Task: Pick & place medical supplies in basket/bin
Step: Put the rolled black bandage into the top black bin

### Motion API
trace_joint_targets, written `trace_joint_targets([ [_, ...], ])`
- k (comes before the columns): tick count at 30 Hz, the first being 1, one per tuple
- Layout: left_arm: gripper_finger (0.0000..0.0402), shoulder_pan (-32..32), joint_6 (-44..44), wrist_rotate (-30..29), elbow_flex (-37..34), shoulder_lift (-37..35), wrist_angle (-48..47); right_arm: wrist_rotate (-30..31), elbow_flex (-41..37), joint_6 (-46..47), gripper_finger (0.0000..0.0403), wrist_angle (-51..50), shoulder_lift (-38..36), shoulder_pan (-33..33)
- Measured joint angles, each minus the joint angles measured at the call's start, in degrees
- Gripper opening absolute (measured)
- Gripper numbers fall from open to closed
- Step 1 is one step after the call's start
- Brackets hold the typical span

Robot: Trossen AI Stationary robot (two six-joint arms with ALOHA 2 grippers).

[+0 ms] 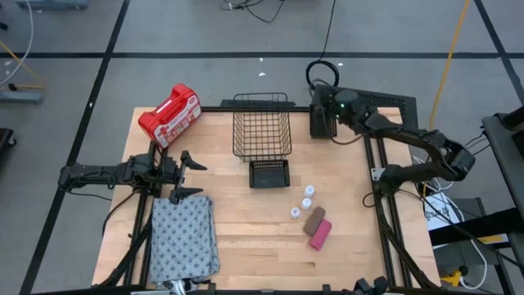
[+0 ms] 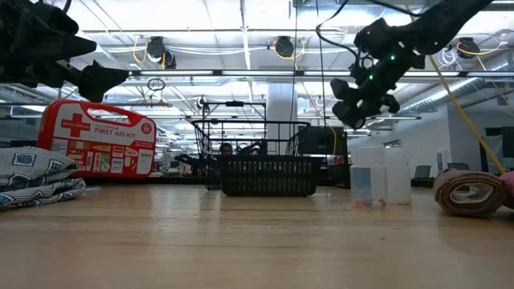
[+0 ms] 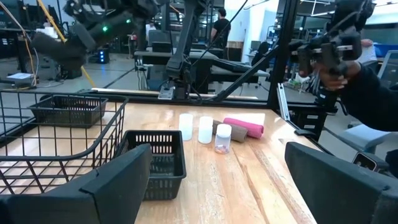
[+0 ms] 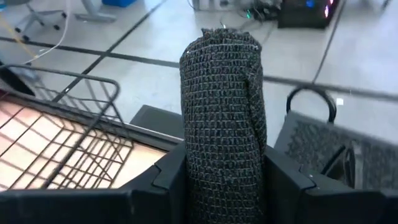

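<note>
Low view: red case (image 2: 96, 140) lettered "FIRST AID KIT"

Two arms over the bench, one hand gripping, one hand open.

The right arm reaches from the right side toward the far edge of the bench, its elbow bent, and the right hand (image 4: 224, 186) is raised above the surface with its two fingers pressed against a dark roll (image 4: 222, 112), one on each side. The left arm is held above the table at the left side, and the left hand (image 1: 185, 174) has its fingers spread wide and holds nothing.
</note>
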Motion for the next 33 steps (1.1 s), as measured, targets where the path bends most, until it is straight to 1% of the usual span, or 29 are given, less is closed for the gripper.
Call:
trace_joint_targets([
  [4,0.0374,0.0,0.0,0.0,0.0,0.0,0.0,-0.05,0.0,2.26,0.0138,-0.19,3.38,-0.1],
  [12,0.0374,-0.02,0.0,0.0,0.0,0.0,0.0,-0.12,-0.04,5.7,0.0138,-0.27,10.83,1.99],
  [16,0.0374,-0.02,0.0,0.0,0.0,0.0,0.0,-0.1,-0.07,7.18,0.014,-0.29,13.23,2.65],
  [28,0.0374,0.0,0.0,0.0,0.02,0.0,0.0,0.16,-1.41,9.9,0.0141,-0.53,14.3,4.6],
  [33,0.0374,-0.01,0.0,0.0,0.02,0.0,0.0,0.18,-2.82,9.85,0.0141,2.2,14.3,4.6],
])
